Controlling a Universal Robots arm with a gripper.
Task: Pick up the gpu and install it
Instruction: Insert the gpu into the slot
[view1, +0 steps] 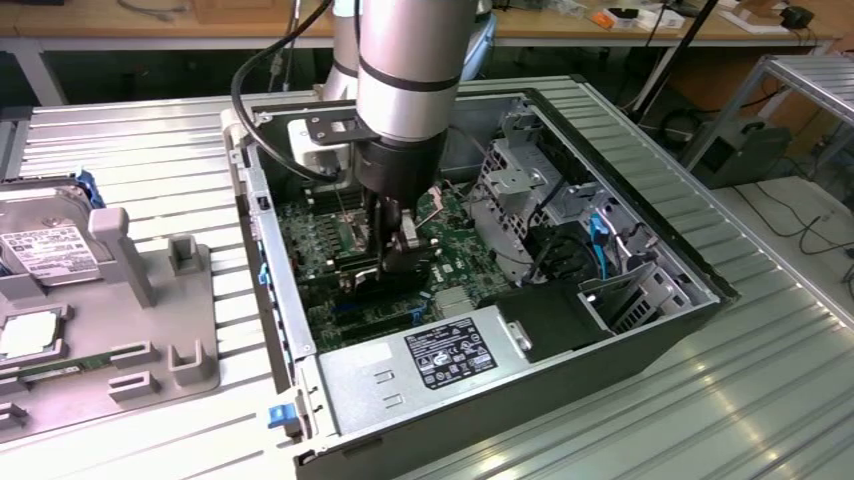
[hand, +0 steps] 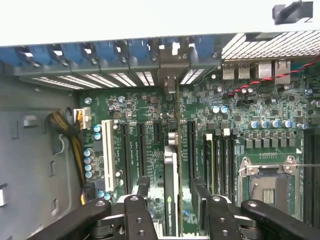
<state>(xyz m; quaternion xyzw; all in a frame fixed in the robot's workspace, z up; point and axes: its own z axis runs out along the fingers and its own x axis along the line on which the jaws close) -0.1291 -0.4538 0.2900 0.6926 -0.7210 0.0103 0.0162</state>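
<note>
Two end effector fingers (hand: 142, 200) stand apart astride the gpu (hand: 171, 190), seated edge-on in a motherboard (hand: 240, 120) slot; outside, the arm (view1: 407, 70) hides it within the computer case (view1: 400, 390).

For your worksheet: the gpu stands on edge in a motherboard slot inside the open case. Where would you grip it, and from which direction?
Grip the gpu's thin upper edge, coming straight down through the case's open side. Standing upright, only that edge is exposed; the pincer's fingers straddle it.

light: bright, even overhead | glare — ribbed table (view1: 747, 400) (sheen) | focus: mildly soft
</note>
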